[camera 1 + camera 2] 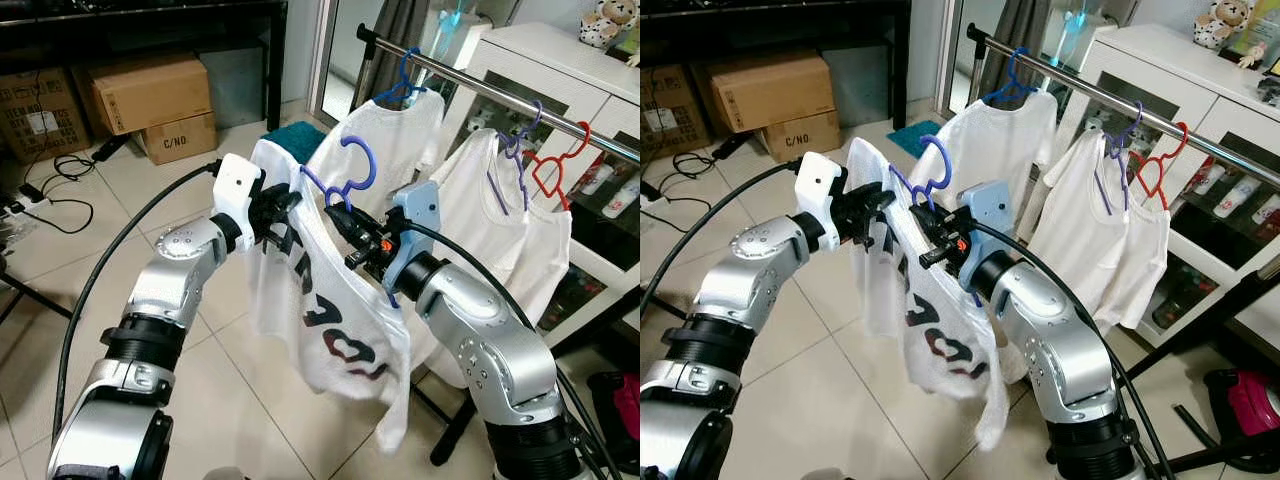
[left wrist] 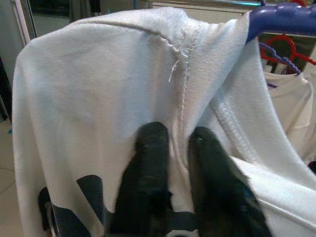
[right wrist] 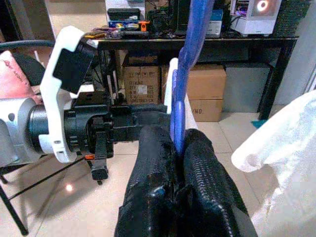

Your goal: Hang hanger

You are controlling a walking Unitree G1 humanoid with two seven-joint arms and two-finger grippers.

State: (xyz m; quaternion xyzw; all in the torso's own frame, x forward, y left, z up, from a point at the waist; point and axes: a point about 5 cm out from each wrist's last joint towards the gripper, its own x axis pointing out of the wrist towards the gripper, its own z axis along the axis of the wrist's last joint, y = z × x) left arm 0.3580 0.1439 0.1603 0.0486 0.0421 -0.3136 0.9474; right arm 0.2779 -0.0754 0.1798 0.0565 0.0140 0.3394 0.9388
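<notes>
Holding: the right gripper (image 3: 178, 148) is pinched tight on the purple hanger (image 1: 352, 172), its bar running up between the two fingers.
Shirt: a white printed T-shirt (image 1: 330, 330) drapes from that hanger; the left gripper (image 2: 173, 148) is closed narrowly on a fold at its shoulder seam.
Position: hanger is up in front of the robot, below and apart from the metal rail (image 1: 500, 95).
Edges: hung shirts (image 1: 500, 210) crowd the rail.
Room: tiled floor (image 1: 120, 190) lies open on the left; cardboard boxes (image 1: 150, 100) are farther back.

Bright, even indoor light; wrist views soft, with near fingers blurred.
</notes>
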